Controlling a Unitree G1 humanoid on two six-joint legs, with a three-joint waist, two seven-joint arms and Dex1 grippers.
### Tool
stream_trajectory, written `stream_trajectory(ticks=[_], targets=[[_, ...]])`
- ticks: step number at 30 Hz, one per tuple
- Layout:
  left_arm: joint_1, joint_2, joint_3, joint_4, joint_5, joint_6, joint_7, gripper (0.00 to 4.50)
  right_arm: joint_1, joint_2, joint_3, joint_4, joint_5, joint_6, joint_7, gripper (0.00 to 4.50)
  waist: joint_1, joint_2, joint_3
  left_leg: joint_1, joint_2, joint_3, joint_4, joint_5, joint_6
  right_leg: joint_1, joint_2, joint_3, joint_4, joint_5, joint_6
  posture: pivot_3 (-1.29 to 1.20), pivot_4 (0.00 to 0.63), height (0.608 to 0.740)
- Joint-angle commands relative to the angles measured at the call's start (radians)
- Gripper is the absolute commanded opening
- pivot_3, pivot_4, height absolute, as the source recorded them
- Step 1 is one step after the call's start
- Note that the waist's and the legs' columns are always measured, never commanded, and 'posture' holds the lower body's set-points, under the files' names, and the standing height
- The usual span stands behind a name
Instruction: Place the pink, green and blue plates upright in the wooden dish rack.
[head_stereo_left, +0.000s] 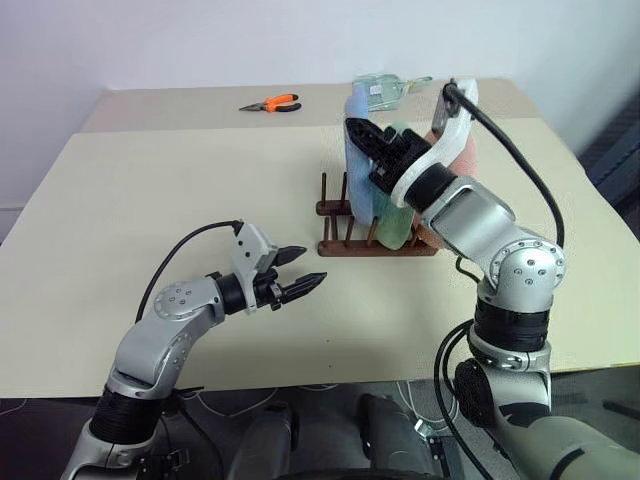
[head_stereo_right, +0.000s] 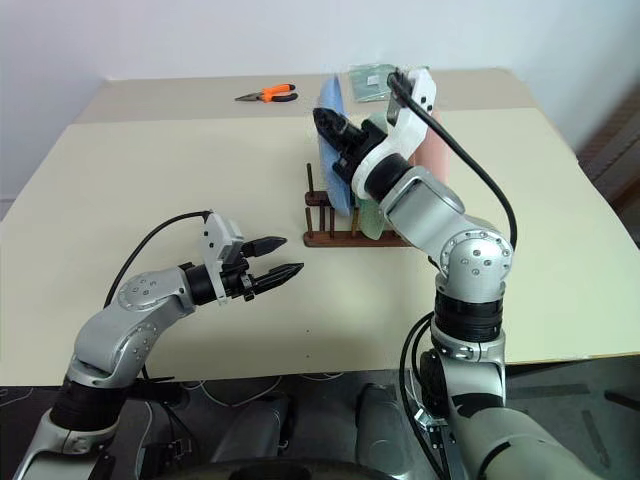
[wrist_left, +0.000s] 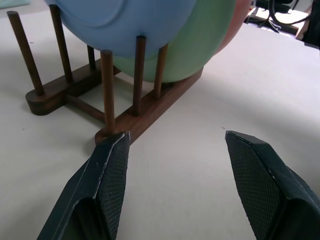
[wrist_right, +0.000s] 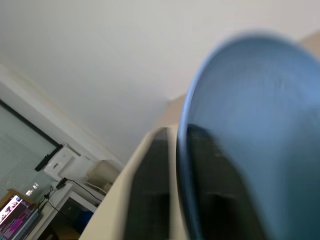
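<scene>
Black right claw (wrist_right: 172, 185) is clamped on the blue plate's (head_stereo_right: 330, 120) rim; the left claw (head_stereo_left: 300, 272) hangs apart, empty. Wooden rack (head_stereo_left: 345, 245) near the desk's far edge holds green (wrist_left: 192, 55) and pink (head_stereo_left: 462, 155) plates upright.

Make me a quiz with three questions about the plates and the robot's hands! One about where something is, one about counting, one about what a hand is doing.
1. Where are the orange pliers?
A. At the far end of the table
B. Inside the dish rack
C. In the left gripper

2. How many plates stand in the dish rack?
A. One
B. Two
C. Three

3. What is the right gripper doing?
A. Hanging open
B. Pinching the blue plate's rim
C. Holding pliers

Answers:
1 A, they lie beyond the rack.
2 B, the green plate and pink plate stand together.
3 B, its fingers sit on either side of the blue rim.
</scene>
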Motion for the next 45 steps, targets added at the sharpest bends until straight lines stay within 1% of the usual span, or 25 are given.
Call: stream_trajectory(ticks=[1, 8, 15, 19, 22, 28, 35, 38, 40, 43, 44, 45], targets=[[-0.005, 0.002, 0.012, -0.025, -0.008, -0.008, 0.001, 3.12, -0.049, -0.016, -0.013, -0.061, 0.035, -0.006, -0.013, 0.03, 0.001, 0.000, 0.000, 0.000, 0.000, 0.000, 0.000, 0.000, 0.000, 0.000, 0.000, 0.000, 0.000, 0.000, 0.000, 0.00, 0.150, 0.740], [0.001, 0.003, 0.014, -0.031, -0.011, -0.005, 0.004, 3.12, -0.072, -0.038, -0.015, -0.070, 0.053, -0.010, -0.029, 0.03, 0.003, 0.000, 0.000, 0.000, 0.000, 0.000, 0.000, 0.000, 0.000, 0.000, 0.000, 0.000, -0.001, 0.000, 0.000, 0.00, 0.150, 0.740], [0.003, 0.008, 0.021, -0.031, -0.014, -0.003, 0.003, 3.12, -0.134, 0.044, -0.059, -0.060, 0.259, -0.119, -0.173, 0.03, 0.001, 0.000, 0.000, 0.000, 0.000, 0.000, -0.001, 0.000, 0.000, 0.000, 0.000, 0.000, -0.001, 0.000, 0.000, 0.00, 0.150, 0.740], [0.000, 0.012, 0.027, -0.027, -0.016, -0.003, 0.003, 3.12, -0.130, 0.062, -0.044, -0.056, 0.318, -0.159, -0.233, 0.03, 0.002, 0.000, 0.000, 0.000, 0.000, 0.000, -0.001, 0.000, 0.000, 0.000, 0.000, 0.000, -0.001, 0.000, 0.000, 0.00, 0.150, 0.740], [-0.002, 0.014, 0.028, -0.023, -0.016, -0.004, 0.002, 3.12, -0.101, 0.087, -0.026, -0.038, 0.351, -0.180, -0.268, 0.03, 0.001, 0.000, 0.000, 0.000, 0.000, 0.000, -0.001, 0.000, 0.000, 0.000, 0.000, 0.000, -0.001, 0.000, 0.000, 0.00, 0.150, 0.740], [-0.004, 0.014, 0.026, -0.026, -0.015, -0.001, 0.004, 3.12, -0.046, 0.093, 0.007, -0.017, 0.352, -0.189, -0.265, 0.03, 0.001, 0.001, 0.000, 0.000, 0.000, 0.000, -0.001, 0.000, 0.000, 0.000, 0.000, 0.000, -0.001, 0.000, 0.000, 0.00, 0.150, 0.740], [-0.002, 0.015, 0.025, -0.032, -0.014, 0.001, 0.008, 3.12, -0.035, 0.067, 0.022, 0.073, 0.257, -0.170, -0.194, 0.03, 0.000, 0.001, 0.000, 0.000, 0.000, 0.000, -0.001, 0.000, 0.000, 0.000, 0.000, 0.000, -0.001, 0.000, 0.000, 0.00, 0.150, 0.740], [-0.001, 0.014, 0.024, -0.035, -0.014, 0.002, 0.013, 3.12, -0.043, 0.050, 0.026, 0.092, 0.227, -0.151, -0.155, 0.94, 0.000, 0.001, 0.000, 0.000, 0.000, 0.000, -0.001, 0.000, 0.000, -0.001, 0.000, 0.000, -0.001, 0.000, 0.000, 0.00, 0.150, 0.740], [0.003, 0.015, 0.025, -0.042, -0.016, 0.004, 0.017, 3.12, -0.062, -0.004, 0.051, 0.070, 0.138, -0.123, -0.076, 1.86, 0.000, 0.001, 0.000, 0.000, 0.000, 0.000, -0.002, 0.000, 0.000, -0.001, 0.000, 0.000, -0.001, 0.000, 0.000, 0.00, 0.150, 0.740], [0.010, 0.017, 0.027, -0.052, -0.019, 0.008, 0.022, 3.12, -0.113, -0.138, 0.115, -0.025, -0.063, -0.106, 0.105, 3.42, 0.003, 0.001, 0.001, -0.001, 0.000, 0.001, -0.002, 0.000, 0.000, -0.001, 0.000, 0.000, -0.002, 0.000, 0.000, 0.00, 0.150, 0.740], [0.012, 0.018, 0.028, -0.055, -0.021, 0.009, 0.024, 3.12, -0.128, -0.190, 0.138, -0.058, -0.134, -0.111, 0.171, 3.84, 0.002, 0.001, 0.001, -0.001, 0.000, 0.001, -0.002, 0.000, 0.000, -0.001, 0.000, 0.000, -0.002, 0.000, 0.000, 0.00, 0.150, 0.740], [0.014, 0.019, 0.031, -0.058, -0.023, 0.011, 0.024, 3.12, -0.137, -0.262, 0.161, -0.101, -0.212, -0.121, 0.261, 3.84, 0.003, 0.001, 0.001, -0.001, 0.000, 0.001, -0.002, 0.000, 0.000, -0.001, 0.000, 0.000, -0.002, -0.001, 0.001, 0.00, 0.150, 0.740]])
